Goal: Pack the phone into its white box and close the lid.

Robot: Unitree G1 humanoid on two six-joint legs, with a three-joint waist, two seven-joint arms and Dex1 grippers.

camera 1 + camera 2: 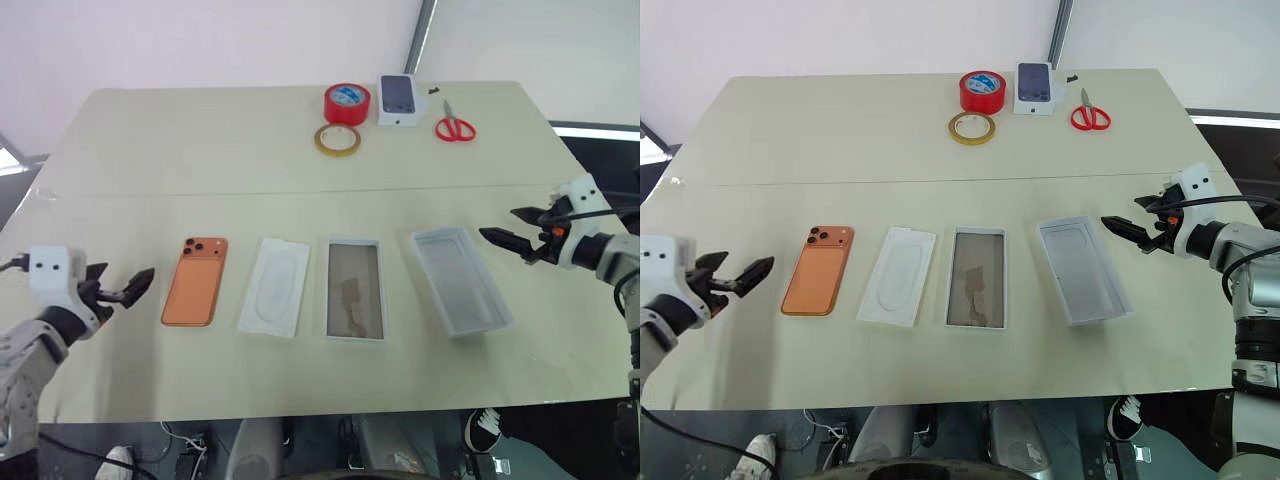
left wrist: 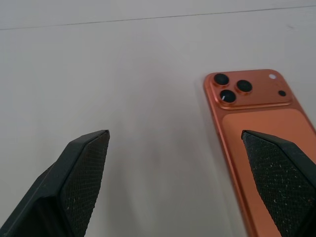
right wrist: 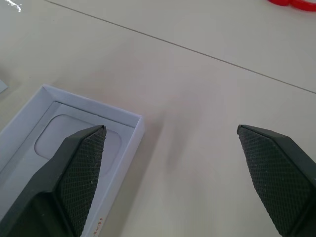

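Both wide open, empty: left pincer (image 1: 118, 287) near phone (image 1: 195, 281); right pincer (image 1: 518, 232) beside lid (image 1: 459, 279).

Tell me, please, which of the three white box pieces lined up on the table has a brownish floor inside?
The white box, the middle piece: its floor is brownish-grey. The flat insert beside the phone is all white, and the lid is pale grey inside.

One phone (image 1: 195, 281), two tape rolls (image 1: 347, 103) — one scissors (image 1: 454, 126).

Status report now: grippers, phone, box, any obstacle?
Left gripper and right gripper open, empty. Phone face down on table, outside white box; lid lies apart. Flat insert between phone and box.
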